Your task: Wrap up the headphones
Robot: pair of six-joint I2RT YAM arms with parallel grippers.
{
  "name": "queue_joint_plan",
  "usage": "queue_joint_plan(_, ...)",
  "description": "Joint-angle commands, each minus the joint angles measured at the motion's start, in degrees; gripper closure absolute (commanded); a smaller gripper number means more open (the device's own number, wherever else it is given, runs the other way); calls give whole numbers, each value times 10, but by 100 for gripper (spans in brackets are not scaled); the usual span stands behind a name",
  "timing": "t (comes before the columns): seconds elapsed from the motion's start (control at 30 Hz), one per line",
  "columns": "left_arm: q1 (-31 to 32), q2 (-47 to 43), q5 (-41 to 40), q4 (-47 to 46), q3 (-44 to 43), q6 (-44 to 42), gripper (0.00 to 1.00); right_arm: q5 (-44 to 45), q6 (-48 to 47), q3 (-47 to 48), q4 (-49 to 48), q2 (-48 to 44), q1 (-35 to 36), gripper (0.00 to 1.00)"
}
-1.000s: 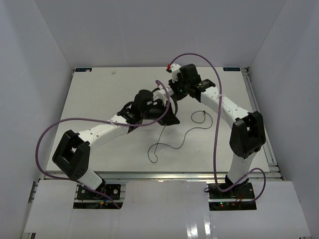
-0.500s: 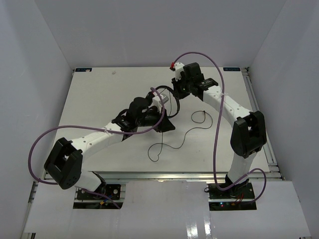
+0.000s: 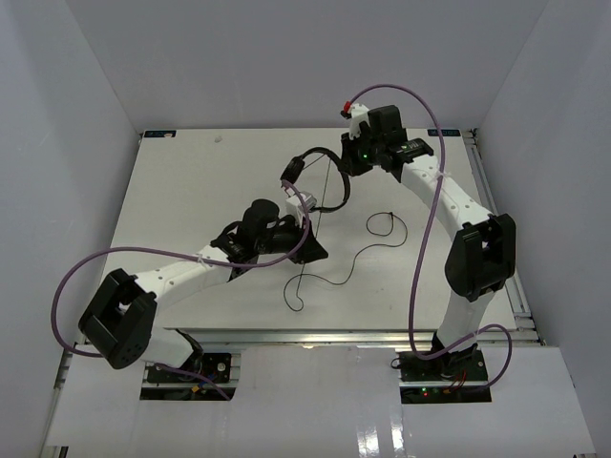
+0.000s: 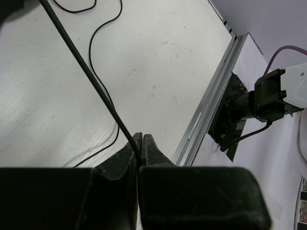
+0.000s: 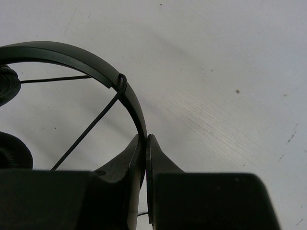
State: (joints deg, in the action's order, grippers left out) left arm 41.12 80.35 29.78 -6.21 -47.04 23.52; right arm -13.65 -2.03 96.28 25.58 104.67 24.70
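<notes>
The black headphones (image 3: 318, 153) hang above the table's middle back. My right gripper (image 3: 345, 173) is shut on their thin headband (image 5: 72, 53), which runs down between the fingertips in the right wrist view; two round earpads (image 5: 10, 152) show at that view's left edge. The thin black cord (image 3: 316, 205) runs taut from the headband down to my left gripper (image 3: 314, 250), which is shut on it. In the left wrist view the cord (image 4: 86, 72) enters between the closed fingertips. The rest of the cord (image 3: 348, 262) lies in loose curves on the white table.
The metal rail (image 4: 206, 115) of the table's near edge and the right arm's base (image 4: 249, 103) show in the left wrist view. Thick purple robot cables (image 3: 420, 239) loop beside both arms. White walls enclose the table on three sides.
My right gripper has moved right and toward the back with the headphones. My left gripper has drawn back toward the near left, and the cord now stretches between them.
</notes>
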Motion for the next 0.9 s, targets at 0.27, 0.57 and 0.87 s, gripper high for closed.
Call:
queue_joint_plan(0.27,5,-70,-20,-49,69,-1,82,-68,49,57,-2,-23,-38,92)
queue_joint_plan(0.57,6,-63,-25,-92,99,-14,87,-113,67,63,8,-39,-56,92)
queue_joint_plan(0.87,5,-80,-38,-112,128,-35,99,-145,76,56,13,-54,-83,92)
